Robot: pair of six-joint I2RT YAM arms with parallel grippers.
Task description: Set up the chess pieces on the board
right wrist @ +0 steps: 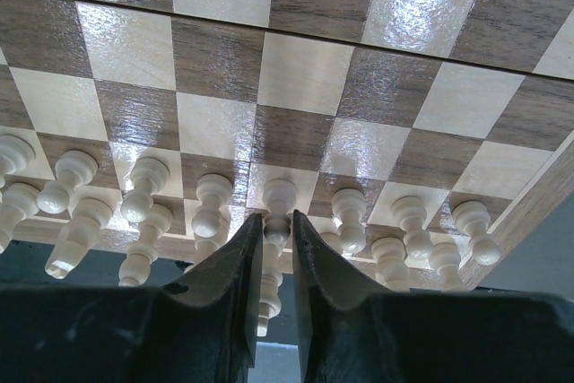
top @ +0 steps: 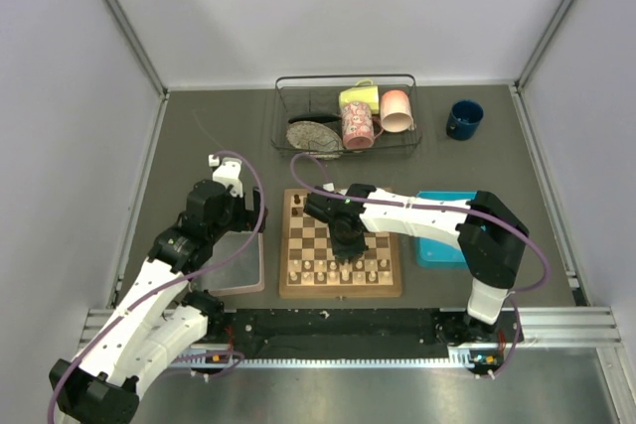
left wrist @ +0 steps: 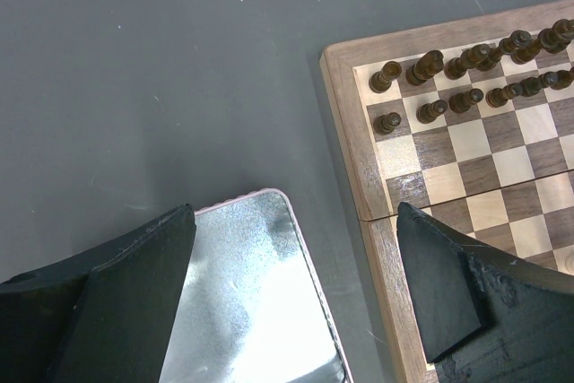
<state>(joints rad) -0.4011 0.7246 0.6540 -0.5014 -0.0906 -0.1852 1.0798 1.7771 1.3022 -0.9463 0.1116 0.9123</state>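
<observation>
Board (top: 343, 292): lies at the middle of the table's (top: 219, 136) near edge, just ahead of the arm bases.
Cream pieces (top: 338, 267): stand in two rows along the board's near edge.
Dark pieces (left wrist: 448, 87): stand in two rows at the board's far edge. The left wrist view shows them from the far-left corner on, and in the top view the right arm hides most of them.
Right hand (right wrist: 277, 218): reaches over the board to the near rows, its fingers narrowly apart and set on either side of one cream piece (right wrist: 272, 289) in the second row from the near edge. I cannot tell whether it is grasping that piece or has let go of it.
Left hand (left wrist: 294, 221): released, its fingers spread wide with nothing between them. It hangs above the table at the board's left edge, over the far corner of the clear tray (left wrist: 242, 302).
Clear tray: flat on the table just beside the board's left edge.
Blue tray (top: 437, 245): just beside the board's right edge, partly under the right arm.
Basket (top: 348, 136): a wire one at the table's far edge, holding mugs.
Blue mug (top: 463, 119): on the table to the right of the basket.
</observation>
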